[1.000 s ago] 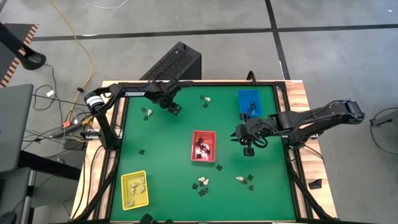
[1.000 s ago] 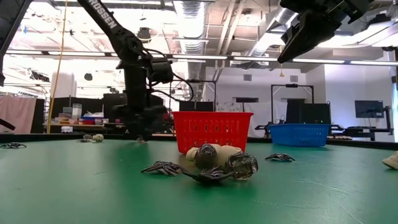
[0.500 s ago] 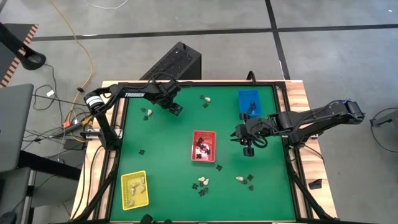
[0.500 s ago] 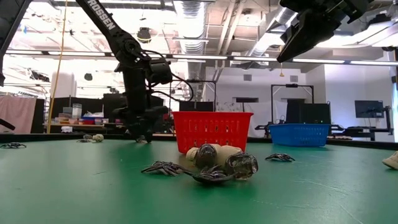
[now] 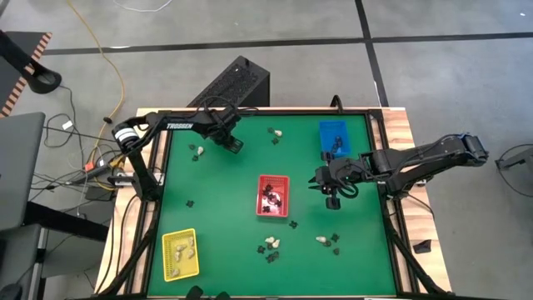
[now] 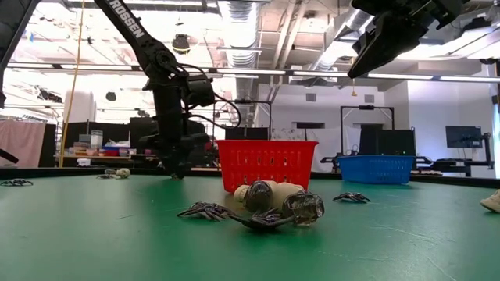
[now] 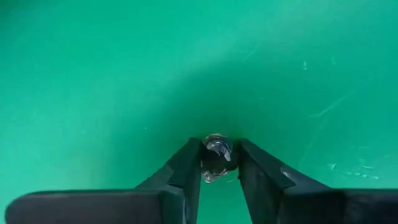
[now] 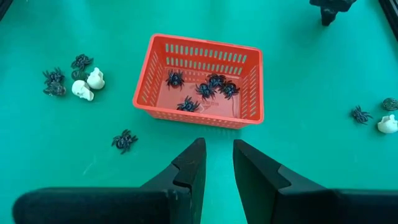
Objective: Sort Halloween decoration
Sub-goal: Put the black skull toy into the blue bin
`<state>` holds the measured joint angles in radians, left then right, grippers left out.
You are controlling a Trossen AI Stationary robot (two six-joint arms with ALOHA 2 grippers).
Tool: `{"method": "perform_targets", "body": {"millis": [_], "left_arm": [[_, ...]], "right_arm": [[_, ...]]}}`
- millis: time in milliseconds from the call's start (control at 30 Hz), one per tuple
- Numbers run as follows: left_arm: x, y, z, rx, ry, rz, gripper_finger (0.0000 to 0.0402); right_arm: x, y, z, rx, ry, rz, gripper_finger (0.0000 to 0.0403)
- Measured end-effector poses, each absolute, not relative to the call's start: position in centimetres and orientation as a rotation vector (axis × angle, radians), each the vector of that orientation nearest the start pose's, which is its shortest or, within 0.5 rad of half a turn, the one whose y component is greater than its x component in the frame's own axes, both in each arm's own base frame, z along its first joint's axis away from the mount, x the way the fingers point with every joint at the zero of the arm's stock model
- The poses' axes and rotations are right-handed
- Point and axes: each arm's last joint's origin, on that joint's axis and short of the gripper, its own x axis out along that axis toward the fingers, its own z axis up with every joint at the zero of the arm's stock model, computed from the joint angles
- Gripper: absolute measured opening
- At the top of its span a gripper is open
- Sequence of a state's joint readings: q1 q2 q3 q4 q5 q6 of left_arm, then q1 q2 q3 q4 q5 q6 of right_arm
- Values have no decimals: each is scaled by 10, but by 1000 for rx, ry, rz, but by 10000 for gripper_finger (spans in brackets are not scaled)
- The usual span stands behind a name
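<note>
Both arms point(image 5: 187, 125) are matte black with jointed links, white "TROSSEN" lettering on the left arm, and tapered black fingers point(image 7: 186, 171).

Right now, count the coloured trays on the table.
3. In the high view: yellow tray lower left, red tray centre, blue tray upper right. None looks hidden.

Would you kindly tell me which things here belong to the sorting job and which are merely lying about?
Belonging to the job:
- dark piece gripped in the left claw
- black spiders in the red tray
- white skulls and loose spiders on the mat
- yellow tray, blue tray
- right claw, holding nothing

Lying about:
- black box behind the table
- floor cables
</note>
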<state>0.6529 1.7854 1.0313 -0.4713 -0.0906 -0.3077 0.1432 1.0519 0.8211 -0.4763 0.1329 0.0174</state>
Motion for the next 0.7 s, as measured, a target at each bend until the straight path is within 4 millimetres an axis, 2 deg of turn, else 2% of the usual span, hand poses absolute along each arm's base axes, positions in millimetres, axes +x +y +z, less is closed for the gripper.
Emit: {"method": "perform_targets", "body": {"millis": [167,300,467,700], "left_arm": [[260,202,147,-605,1095,816,69],[270,197,149,-646,1029,709,74],[306,179,162,-622,801,490,72],[359,143,195,-448,352,339,72]], "right_arm": [[213,27,272,-81,701,4,111],[213,27,272,-82,701,2,111],[213,26,272,-91,701,-22,111],[209,25,276,-88,685,-23,111]]}}
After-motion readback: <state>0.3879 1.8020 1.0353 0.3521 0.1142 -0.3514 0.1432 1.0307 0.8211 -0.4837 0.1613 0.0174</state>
